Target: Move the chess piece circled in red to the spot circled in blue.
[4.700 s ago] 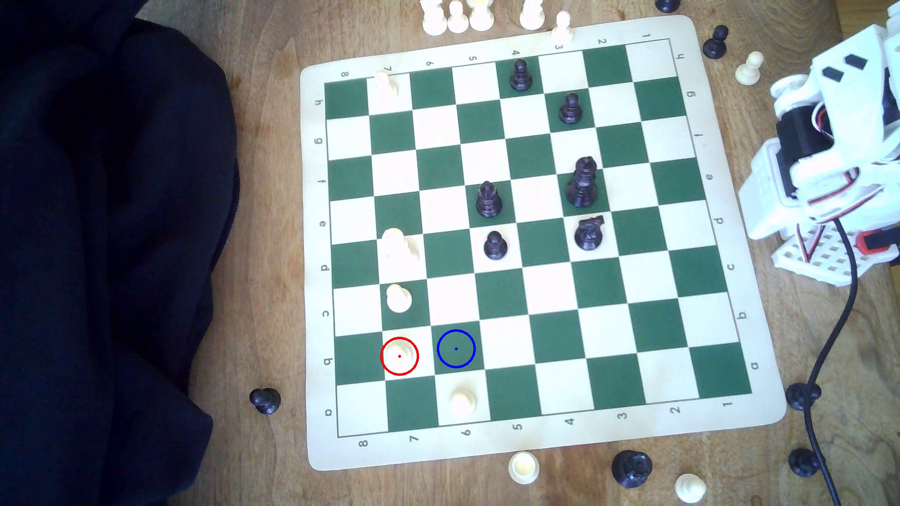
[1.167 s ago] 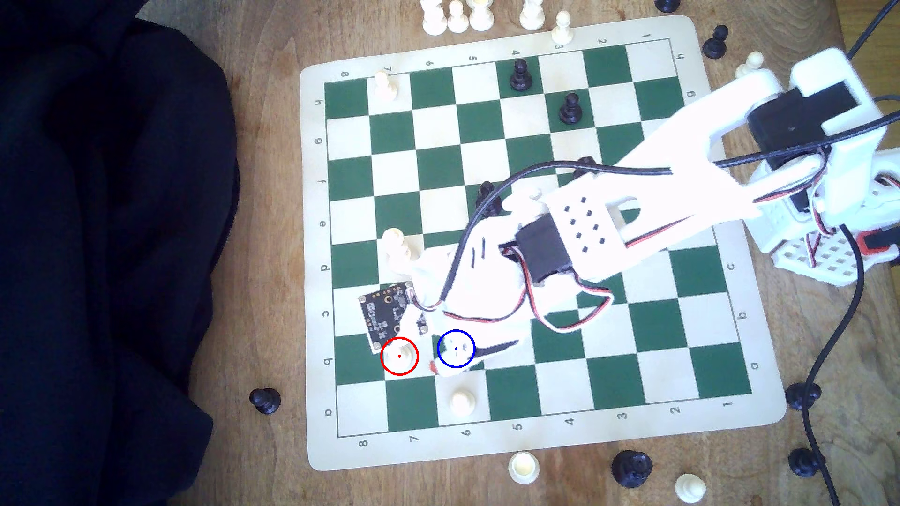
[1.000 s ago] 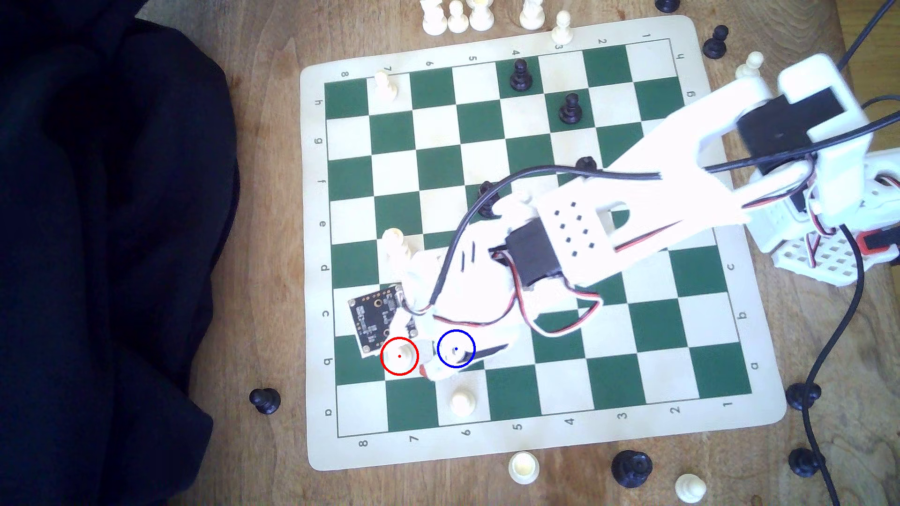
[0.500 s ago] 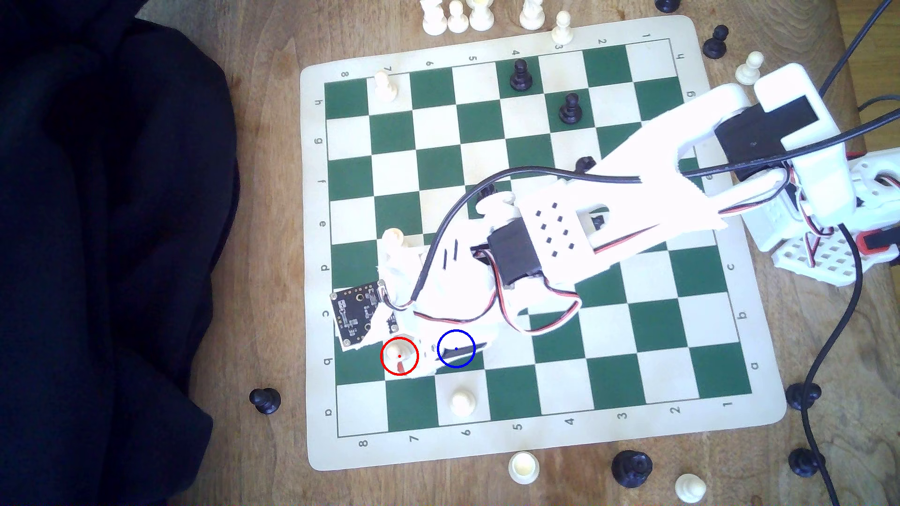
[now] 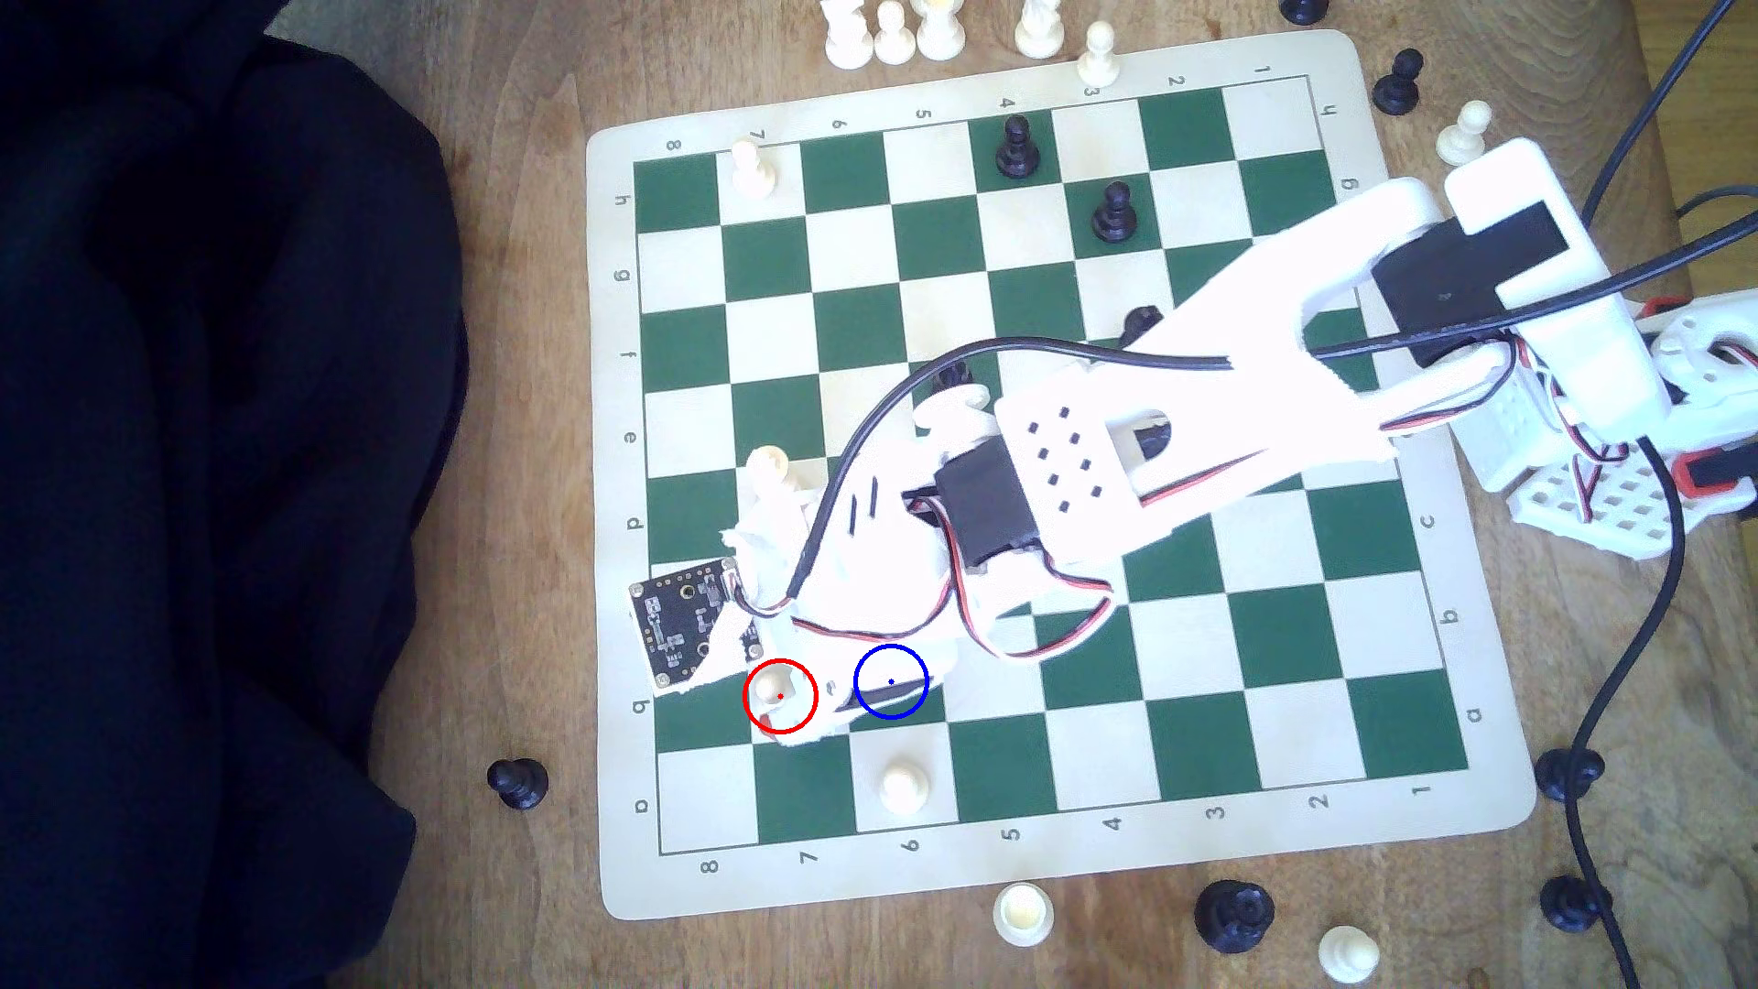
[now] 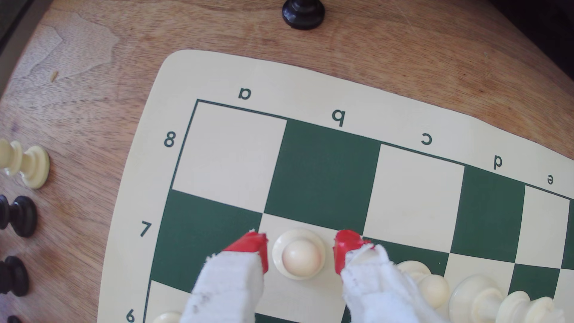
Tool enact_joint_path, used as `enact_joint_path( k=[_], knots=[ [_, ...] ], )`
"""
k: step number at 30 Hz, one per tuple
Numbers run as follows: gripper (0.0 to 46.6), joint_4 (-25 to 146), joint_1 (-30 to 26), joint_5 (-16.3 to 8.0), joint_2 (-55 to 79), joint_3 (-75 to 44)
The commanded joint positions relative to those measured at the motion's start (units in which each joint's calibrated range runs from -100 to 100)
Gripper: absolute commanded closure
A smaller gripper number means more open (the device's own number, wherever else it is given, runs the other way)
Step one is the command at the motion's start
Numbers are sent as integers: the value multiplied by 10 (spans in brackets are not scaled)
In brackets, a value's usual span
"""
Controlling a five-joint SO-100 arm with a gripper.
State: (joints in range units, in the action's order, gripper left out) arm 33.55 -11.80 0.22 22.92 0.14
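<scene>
The chess piece circled in red [image 5: 775, 685] is a small cream pawn standing upright on a cream square near the board's lower left in the exterior view. In the wrist view the pawn [image 6: 299, 254] sits between two red-tipped fingers [image 6: 254, 248], with a narrow gap on each side. My gripper [image 5: 775, 692] [image 6: 299, 251] is open around it. The spot circled in blue [image 5: 923, 707] is the dark green square just to the exterior view's right of the pawn. The gripper's white body covers most of that square.
Another white pawn [image 5: 902, 785] stands one row nearer the board edge. A pawn [image 6: 433, 288] and a taller white piece [image 5: 775, 471] stand close beside one finger. A black pawn [image 5: 517, 782] sits off the board, and dark cloth [image 5: 190, 475] covers the exterior view's left.
The arm reached out from its base across the board. In the last second the gripper slid from over the blue ring towards the exterior view's left, until its fingers stood either side of the pawn.
</scene>
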Motion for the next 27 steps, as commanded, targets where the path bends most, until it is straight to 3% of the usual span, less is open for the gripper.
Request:
enact_joint_path(
  k=[1, 3, 7, 20, 27],
  knots=[
    [353, -9, 2, 1, -18, -49],
    [365, -9, 2, 1, -18, -49],
    [460, -9, 2, 2, -18, -49],
    [464, 31, 2, -5, -79, -72],
    [464, -19, -26, -5, -236, 143]
  ],
)
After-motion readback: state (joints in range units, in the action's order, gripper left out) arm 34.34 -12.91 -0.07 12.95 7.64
